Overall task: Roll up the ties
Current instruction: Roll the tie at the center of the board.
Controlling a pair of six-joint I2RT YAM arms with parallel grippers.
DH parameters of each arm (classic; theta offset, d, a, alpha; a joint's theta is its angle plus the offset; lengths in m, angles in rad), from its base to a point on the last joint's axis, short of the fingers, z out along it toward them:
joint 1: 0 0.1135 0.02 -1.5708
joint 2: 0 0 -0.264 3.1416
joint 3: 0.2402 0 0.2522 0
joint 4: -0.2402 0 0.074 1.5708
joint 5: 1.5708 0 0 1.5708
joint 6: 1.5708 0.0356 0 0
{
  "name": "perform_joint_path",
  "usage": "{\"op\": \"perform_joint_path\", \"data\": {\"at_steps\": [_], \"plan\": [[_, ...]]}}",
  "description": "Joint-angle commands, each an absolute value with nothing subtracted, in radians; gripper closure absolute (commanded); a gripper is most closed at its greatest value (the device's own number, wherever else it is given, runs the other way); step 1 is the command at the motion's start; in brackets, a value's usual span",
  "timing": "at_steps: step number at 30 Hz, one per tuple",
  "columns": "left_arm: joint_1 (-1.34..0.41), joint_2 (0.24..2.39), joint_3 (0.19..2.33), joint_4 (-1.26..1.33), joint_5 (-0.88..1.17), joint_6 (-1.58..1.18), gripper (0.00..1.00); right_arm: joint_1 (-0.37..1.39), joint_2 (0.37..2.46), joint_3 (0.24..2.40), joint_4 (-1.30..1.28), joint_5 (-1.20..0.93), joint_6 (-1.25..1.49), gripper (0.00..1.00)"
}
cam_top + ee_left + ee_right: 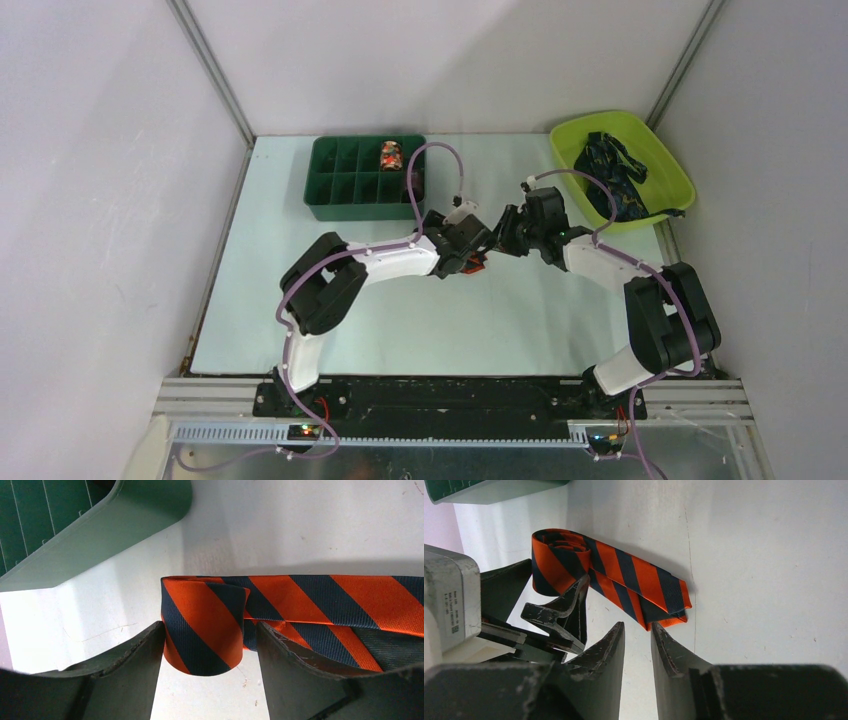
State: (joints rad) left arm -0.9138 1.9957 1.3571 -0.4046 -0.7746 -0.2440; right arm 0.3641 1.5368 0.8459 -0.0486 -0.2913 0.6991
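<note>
The red-orange tie (310,600) with dark stripes lies on the table, one end wound into a small roll (200,615). My left gripper (210,630) has that roll loose between its open fingers (145,670). In the right wrist view the tie (634,580) runs from the roll to a folded end. My right gripper (638,625) has its jaws a narrow gap apart, empty, its tips in the air, some way off that folded end. From above, both grippers meet at mid-table, left (470,250) and right (503,238), and hide most of the tie (478,263).
A dark green compartment tray (330,185) stands at the back, with two rolled ties (390,157) in its cells. A lime-green bin (670,165) at the back right holds dark navy ties (615,175). The tray's corner (100,535) is close to the left gripper.
</note>
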Motion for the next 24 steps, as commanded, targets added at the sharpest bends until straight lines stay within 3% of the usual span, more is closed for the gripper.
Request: {"op": "perform_joint_path", "data": {"at_steps": [1, 24], "plan": [[-0.921, 1.992, 1.388, -0.415, -0.786, -0.247, 0.29, 0.361, 1.508, 0.837, -0.014, -0.300, 0.690, 0.72], [-0.935, 1.938, 1.424, -0.418, -0.648, -0.266, 0.29, 0.360, 1.514, 0.837, -0.013, -0.302, 0.692, 0.73]]}}
